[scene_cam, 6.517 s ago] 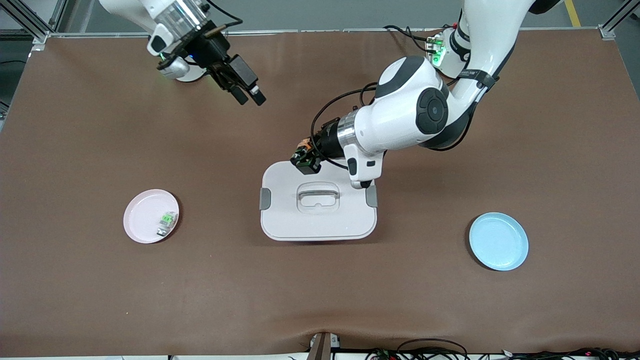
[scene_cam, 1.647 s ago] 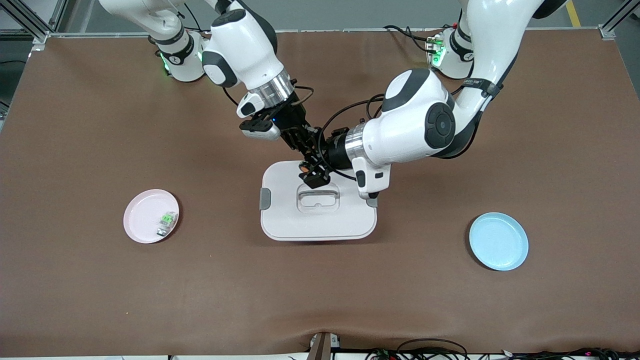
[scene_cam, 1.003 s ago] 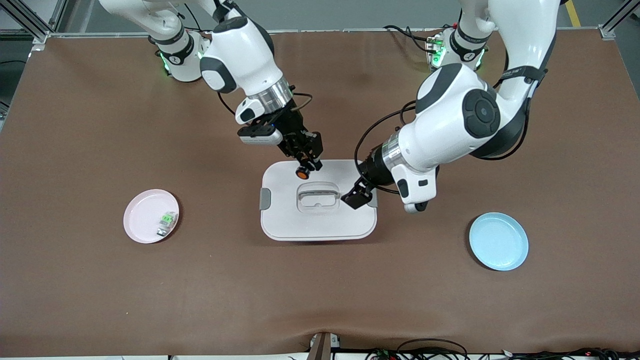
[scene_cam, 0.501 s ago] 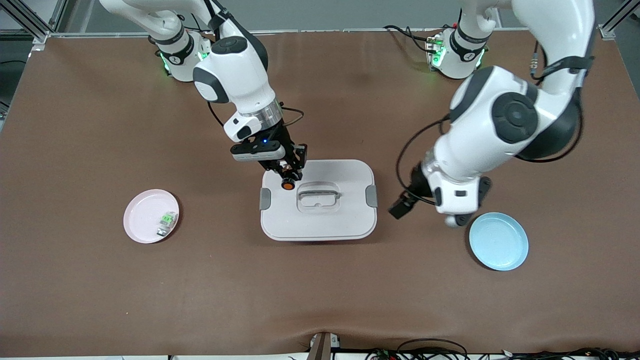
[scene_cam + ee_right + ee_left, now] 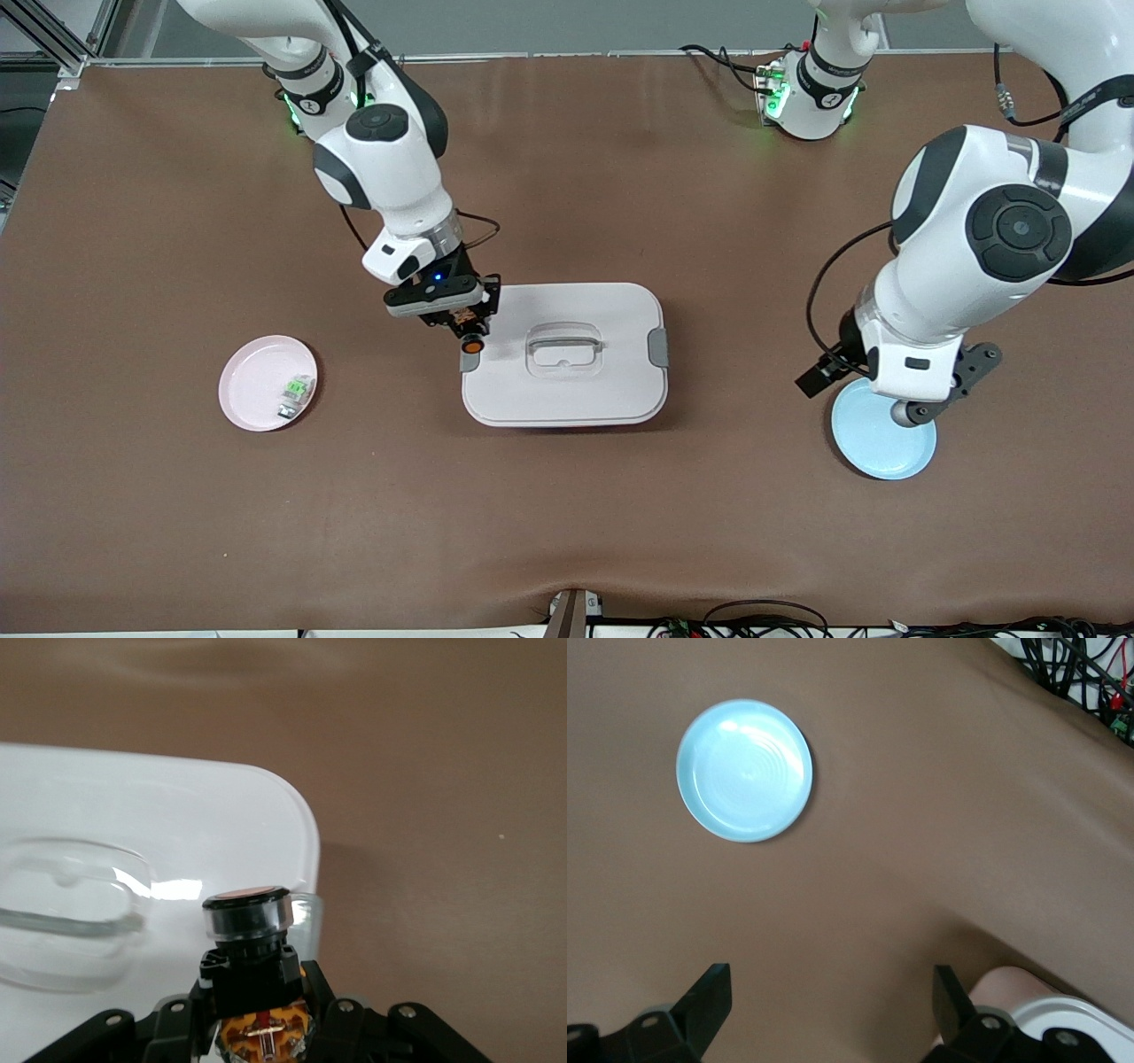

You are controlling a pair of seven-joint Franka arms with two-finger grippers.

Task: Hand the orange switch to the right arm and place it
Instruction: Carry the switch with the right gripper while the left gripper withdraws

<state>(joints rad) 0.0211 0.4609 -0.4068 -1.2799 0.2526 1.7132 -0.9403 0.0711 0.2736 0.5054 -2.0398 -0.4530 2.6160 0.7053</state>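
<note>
Over the white box (image 5: 567, 390) edge, right tool (image 5: 467, 330) pinches orange switch (image 5: 471, 346); left tool (image 5: 824, 1010) spread

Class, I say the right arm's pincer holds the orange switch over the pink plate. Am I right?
Not quite. The right pincer holds the orange switch over the edge of the white lidded box, not the pink plate; the front view shows it.

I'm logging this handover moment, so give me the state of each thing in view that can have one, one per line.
orange switch: gripped, in the air over the edge of the box lid.
right gripper: shut on the switch.
left gripper: open, holding nothing, over the table by the blue plate.
white box: lid on.
pink plate: holds a small green-and-white part.
blue plate: bare.
</note>
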